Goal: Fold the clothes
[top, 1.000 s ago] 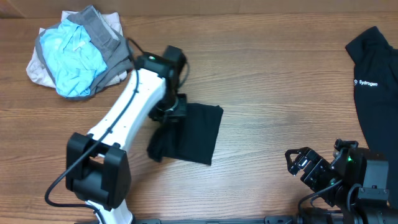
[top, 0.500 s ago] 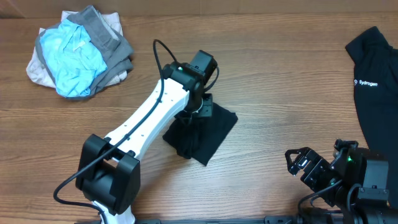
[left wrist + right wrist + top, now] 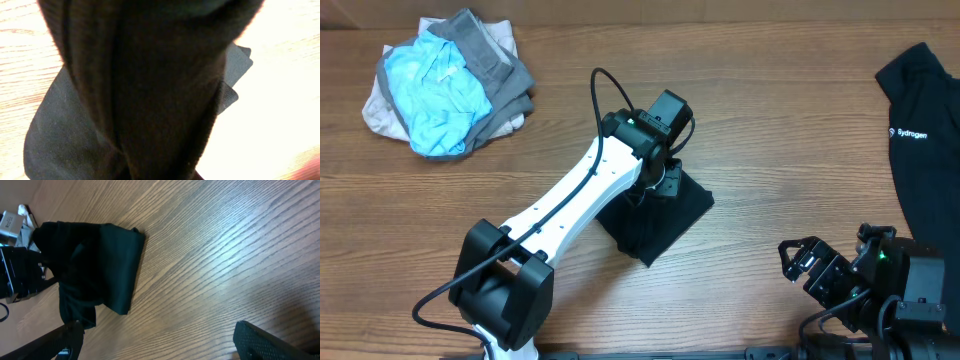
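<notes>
The clothes (image 3: 665, 218) are a plain black garment folded into a small square, lying at an angle in the middle of the wooden table. My left gripper (image 3: 665, 183) sits on their upper edge and is shut on a bunch of the fabric. In the left wrist view this black cloth (image 3: 150, 100) rises in a thick fold right up to the camera and hides the jaws. From the right wrist the clothes (image 3: 105, 265) show at the far left. My right gripper (image 3: 800, 262) stands open near the front right edge, with only bare wood between its fingers (image 3: 270, 340).
A light-blue, grey and beige bundle (image 3: 445, 80) lies at the back left. A black garment with white "Sydrogen" lettering (image 3: 925, 150) is spread at the right edge. The white left arm (image 3: 570, 210) reaches diagonally from the front left.
My left gripper has carried the folded clothes to the right across the table and turned them a little. The right arm has not moved.
</notes>
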Tool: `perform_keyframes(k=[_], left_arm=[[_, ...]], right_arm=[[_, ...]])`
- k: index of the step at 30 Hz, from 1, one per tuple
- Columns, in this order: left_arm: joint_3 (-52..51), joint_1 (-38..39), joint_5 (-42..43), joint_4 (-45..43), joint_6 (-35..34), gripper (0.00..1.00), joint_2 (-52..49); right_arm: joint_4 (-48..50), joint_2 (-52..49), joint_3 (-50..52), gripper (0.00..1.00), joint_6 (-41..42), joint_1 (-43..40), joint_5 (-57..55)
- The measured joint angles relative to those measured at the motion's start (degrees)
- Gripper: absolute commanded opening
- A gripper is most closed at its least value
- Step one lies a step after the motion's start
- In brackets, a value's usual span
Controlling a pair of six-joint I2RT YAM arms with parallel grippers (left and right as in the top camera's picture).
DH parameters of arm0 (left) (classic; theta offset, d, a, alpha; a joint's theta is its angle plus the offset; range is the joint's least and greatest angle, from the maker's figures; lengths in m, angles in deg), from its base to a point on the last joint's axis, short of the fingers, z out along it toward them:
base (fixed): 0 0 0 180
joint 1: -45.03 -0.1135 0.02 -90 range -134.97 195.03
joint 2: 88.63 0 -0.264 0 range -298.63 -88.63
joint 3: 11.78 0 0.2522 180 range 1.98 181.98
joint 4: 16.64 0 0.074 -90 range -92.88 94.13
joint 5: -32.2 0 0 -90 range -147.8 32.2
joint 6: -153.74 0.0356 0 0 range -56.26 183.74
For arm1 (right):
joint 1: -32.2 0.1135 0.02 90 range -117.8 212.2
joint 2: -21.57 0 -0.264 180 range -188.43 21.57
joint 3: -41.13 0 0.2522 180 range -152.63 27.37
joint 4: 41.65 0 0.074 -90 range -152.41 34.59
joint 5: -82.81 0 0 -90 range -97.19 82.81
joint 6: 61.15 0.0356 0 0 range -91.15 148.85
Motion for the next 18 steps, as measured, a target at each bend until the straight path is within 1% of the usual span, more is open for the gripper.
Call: perform_keyframes(k=[4,6,7,8,10,18], left_arm=[[-0.1,0.0,0.0,0.1,1.8,0.22,0.0],[-0.3,0.1,0.0,0.1,2.4,0.34,0.0],[-0.5,0.2,0.3,0.1,2.7,0.49,0.0],[-0.7,0.4,0.6,0.0,3.1,0.54,0.0],[-1.2,0.9,1.5,0.1,3.4,0.55,0.0],[-1.5,4.3,8.6,-0.8,6.4,0.51,0.0]], right_arm=[[0.0,0.0,0.0,1.00,0.0,0.0,0.0],[0.0,0.0,0.0,1.00,0.0,0.0,0.0],[0.0,0.0,0.0,1.00,0.0,0.0,0.0],[0.0,0.0,0.0,1.00,0.0,0.0,0.0],[0.0,0.0,0.0,1.00,0.0,0.0,0.0],[0.0,0.0,0.0,1.00,0.0,0.0,0.0]])
